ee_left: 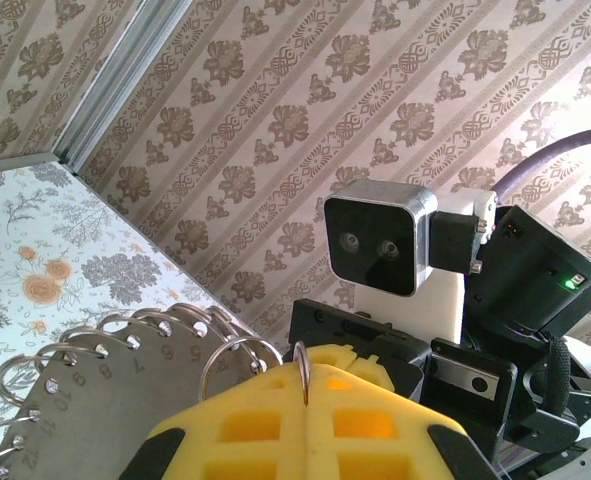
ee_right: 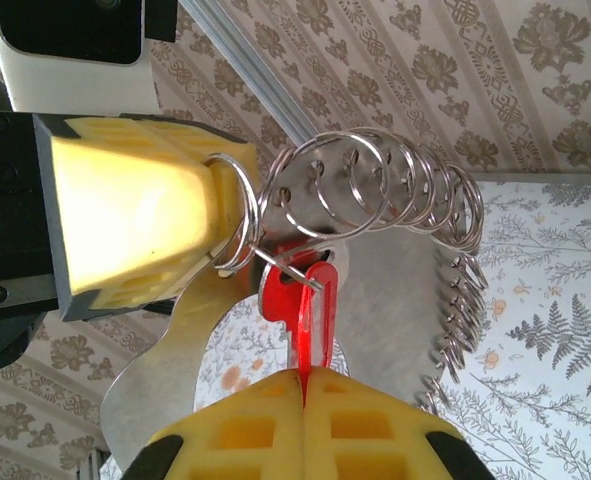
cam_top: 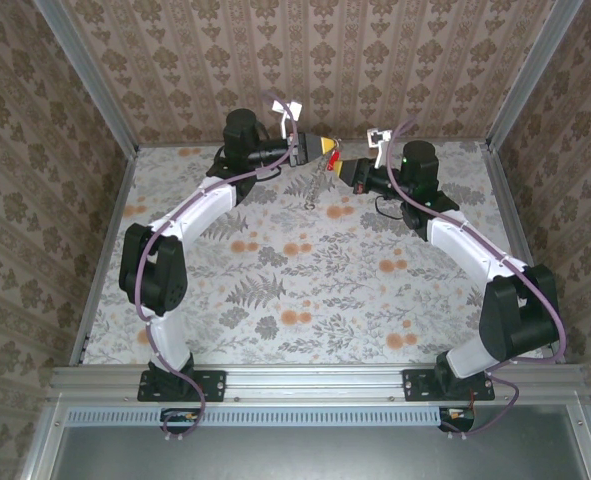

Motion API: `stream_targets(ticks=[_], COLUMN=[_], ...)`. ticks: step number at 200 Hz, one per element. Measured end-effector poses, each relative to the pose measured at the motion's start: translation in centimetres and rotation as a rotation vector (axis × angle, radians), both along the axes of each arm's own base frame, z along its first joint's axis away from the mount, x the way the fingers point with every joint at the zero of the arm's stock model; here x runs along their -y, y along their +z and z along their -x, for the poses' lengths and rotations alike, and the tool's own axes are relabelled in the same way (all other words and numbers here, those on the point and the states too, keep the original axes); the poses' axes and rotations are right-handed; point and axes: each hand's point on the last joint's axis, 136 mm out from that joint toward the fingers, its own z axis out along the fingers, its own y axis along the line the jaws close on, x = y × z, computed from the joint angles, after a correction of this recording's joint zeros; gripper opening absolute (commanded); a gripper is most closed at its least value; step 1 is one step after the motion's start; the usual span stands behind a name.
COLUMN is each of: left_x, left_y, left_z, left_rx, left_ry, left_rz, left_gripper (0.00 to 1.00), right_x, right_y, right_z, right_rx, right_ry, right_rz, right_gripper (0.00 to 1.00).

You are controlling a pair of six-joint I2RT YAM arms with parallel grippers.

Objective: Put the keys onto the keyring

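Right jaws clamping red key, keyring touching, wall close

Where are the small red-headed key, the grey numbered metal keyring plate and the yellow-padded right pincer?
small red-headed key (ee_right: 280, 300): right wrist view, red head.
grey metal keyring plate (ee_left: 115, 390): left wrist view, numbered face.
yellow-padded right pincer (ee_right: 303, 390): right wrist view, between fingertips.

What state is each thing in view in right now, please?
Grey metal keyring disc fringed with split rings: held aloft by one ring.
Left gripper: shut on that ring.
Thin red-headed key: blade pinched, head against the same ring.
Right gripper: shut on the key.
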Motion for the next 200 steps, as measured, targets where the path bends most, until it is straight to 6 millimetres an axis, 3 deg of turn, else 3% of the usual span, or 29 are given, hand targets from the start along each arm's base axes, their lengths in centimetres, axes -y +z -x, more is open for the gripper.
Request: stream_targets(ticks=[16, 31, 56, 132, 162, 200], left_x=[0.0, 0.0, 0.0, 0.1, 0.1, 0.0], left_y=[0.0, 0.0, 0.0, 0.1, 0.3, 0.9], left_z=[-0.1, -0.1, -0.1, 0.0, 0.2, 0.5], left_rx=[0.000, 0.000, 0.000, 0.000, 0.005, 0.015], left_ry=[0.006, 0.007, 0.008, 0.006, 0.004, 0.002], left_rz=[0.000, 0.000, 0.000, 0.001, 0.003, 0.009], left_gripper=[0.00, 0.00, 0.00, 0.00, 0.00, 0.00], right_x=[-0.1, 0.0, 0.3, 1.0, 1.3, 0.9], right_y=[0.0, 0.1, 0.4, -0.1, -0.2, -0.5], right_z=[0.1, 0.3, 0.9, 0.7, 0.4, 0.1], right_rx=[0.004, 0.006, 0.024, 0.015, 0.024, 0.022], right_ry=[0.003, 0.002, -0.011, -0.063, -0.086, -0.086], right_rz=[0.008, 0.015, 0.031, 0.051, 0.063, 0.072], right_gripper=[0.00, 0.25, 0.40, 0.44, 0.52, 0.52])
